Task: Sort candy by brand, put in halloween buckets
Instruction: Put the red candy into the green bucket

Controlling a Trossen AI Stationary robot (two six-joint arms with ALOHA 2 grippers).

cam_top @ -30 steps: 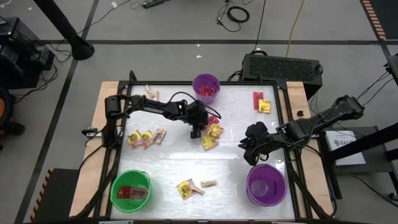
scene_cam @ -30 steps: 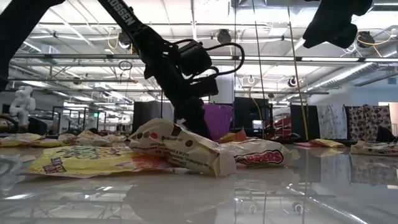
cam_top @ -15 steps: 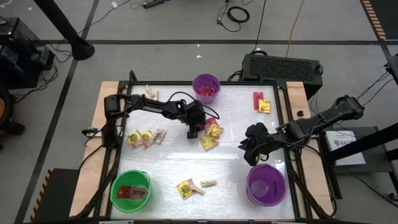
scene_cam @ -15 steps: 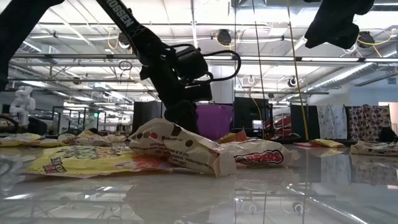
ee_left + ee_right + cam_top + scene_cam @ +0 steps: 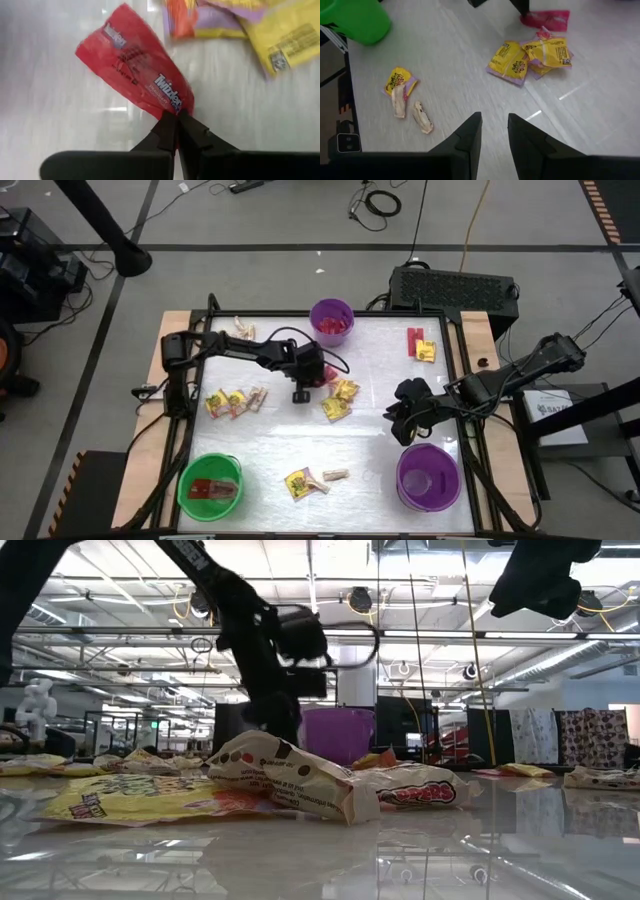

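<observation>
Plenty left: left gripper [image 5: 176, 120] pinched on a red Twizzlers packet [image 5: 136, 67], right gripper [image 5: 494, 131] parked part-open, yellow packets [image 5: 340, 399] mostly unsorted.

White-topped table [image 5: 300, 442] with wooden side margins. Landmark: green bucket [image 5: 210, 486], standing at the table's near left corner. Standing on the surface: one purple bucket [image 5: 428, 476] at the near edge far to its right, another purple bucket [image 5: 332, 321] at the far edge. Loose candy: yellow packets [image 5: 229, 402] beyond the green bucket; yellow and tan pieces [image 5: 313, 480] just right of it; a central yellow cluster [image 5: 340, 400]; red and yellow packets [image 5: 419, 344] diagonally opposite.
</observation>
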